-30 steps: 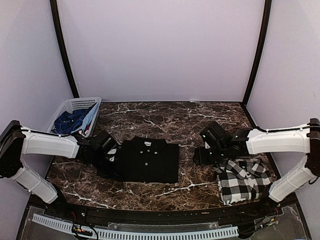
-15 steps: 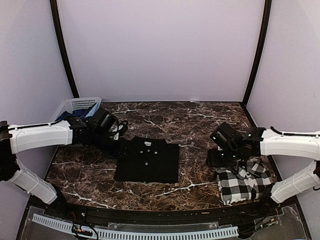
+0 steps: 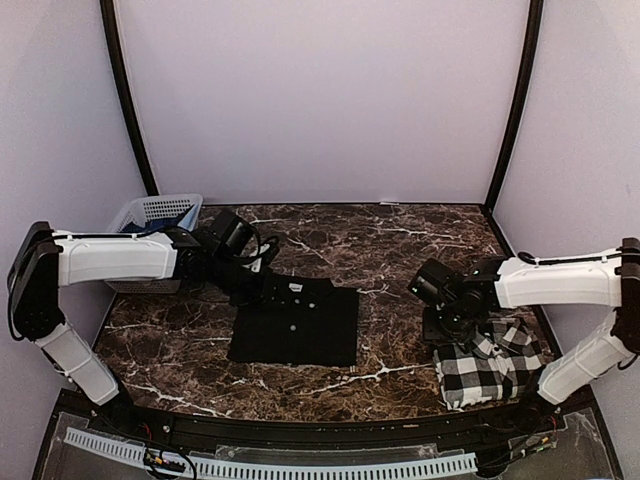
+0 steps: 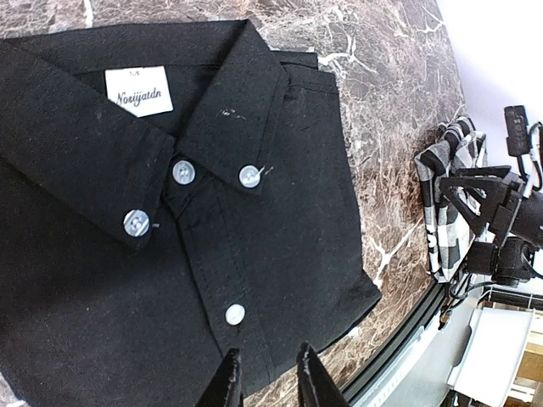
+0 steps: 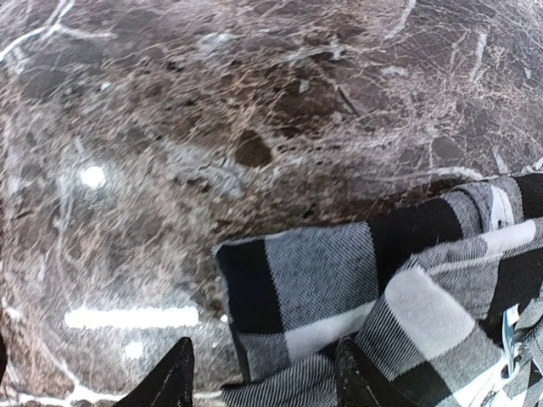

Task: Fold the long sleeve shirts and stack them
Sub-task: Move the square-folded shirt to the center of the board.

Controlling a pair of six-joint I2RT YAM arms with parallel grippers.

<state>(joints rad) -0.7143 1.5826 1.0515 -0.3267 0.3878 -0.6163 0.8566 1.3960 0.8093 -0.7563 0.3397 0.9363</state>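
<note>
The black long sleeve shirt lies folded flat at mid-table, collar to the back and white buttons up. My left gripper hovers over its back-left collar edge. In the left wrist view the shirt fills the left two thirds of the frame, and the gripper shows a narrow gap with nothing in it. The black-and-white checked shirt lies rumpled at the front right. My right gripper is at its left corner. In the right wrist view a corner of the checked cloth sits between the half-open fingers of that gripper.
A white lattice basket holding blue cloth stands at the back left, partly behind the left arm. The dark marble table ends at a black front rail. The left wrist view also catches the checked shirt.
The left arm swung from the black shirt's left side round to its collar, jaws opening slightly. The right gripper drew away from the black shirt and settled over the checked shirt's left corner.
</note>
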